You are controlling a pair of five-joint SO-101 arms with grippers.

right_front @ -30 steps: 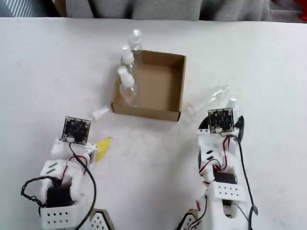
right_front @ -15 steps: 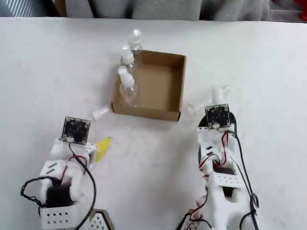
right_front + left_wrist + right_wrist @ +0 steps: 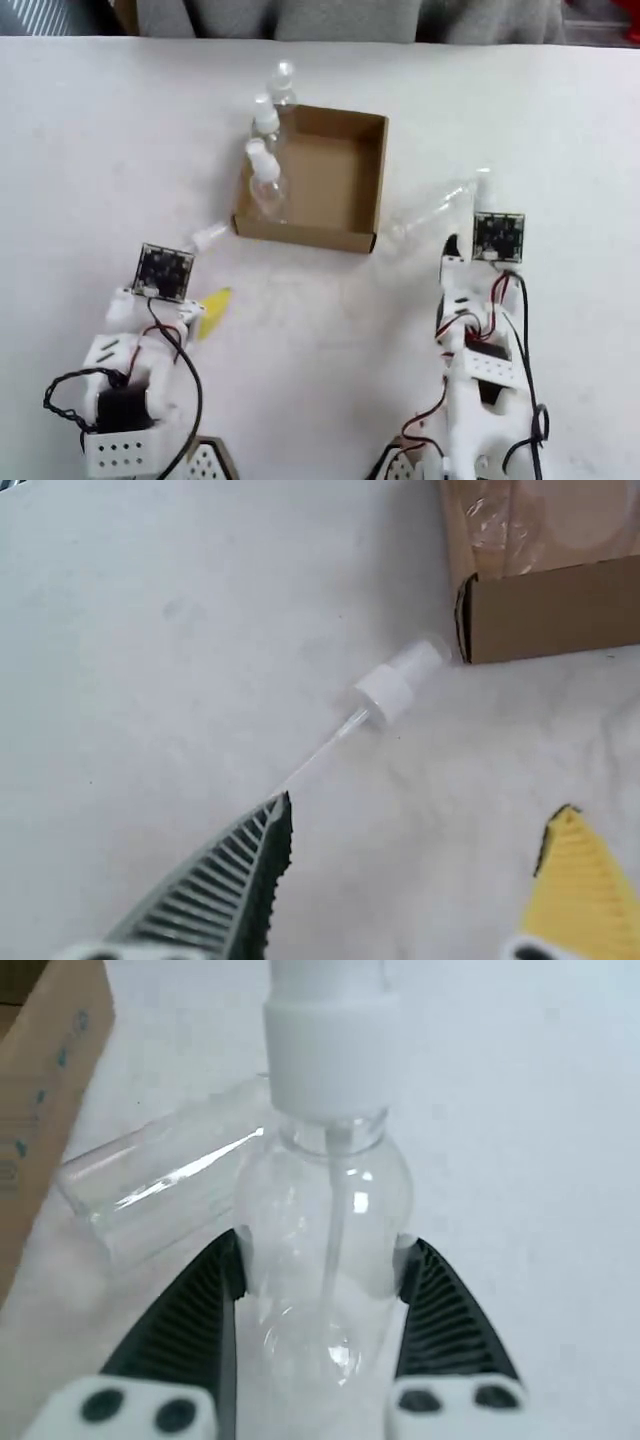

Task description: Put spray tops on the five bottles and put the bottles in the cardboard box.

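**White bench, and the right arm swings out with a capped bottle**

Pale bench [image 3: 100, 120] all round, cardboard box [image 3: 305, 232] sitting mid-field, and we have movement on the right! Over the last second the right arm has swung outward, away from the box. The right tool [image 3: 322, 1255] has come with it, pinching the capped bottle [image 3: 325, 1190] squarely across its clear belly. That reads as a secure pick-up. I'd say this bottle is finished and only needs carrying across to the box. The left arm hasn't budged.

Look at that bottle: clear, rounded shoulders, white spray top [image 3: 325, 1050] seated on the neck, dip tube running down inside. It sits in the grip to the right of the box. The uncapped bottle [image 3: 150, 1190] lies on its side just beside it, between it and the box.

Over on the left, the left tool [image 3: 422, 810] is spread wide above bare bench, holding nothing. The loose spray top [image 3: 395, 685] lies ahead of it near the box's corner, tube pointing back toward the tool. My guess is that it's meant for the lying bottle.

Scoreboard: one topped bottle [image 3: 265, 185] leans inside the box against its left wall. Two more topped bottles [image 3: 265, 112] stand by the far left corner; whether they're in or out, I can't tell.
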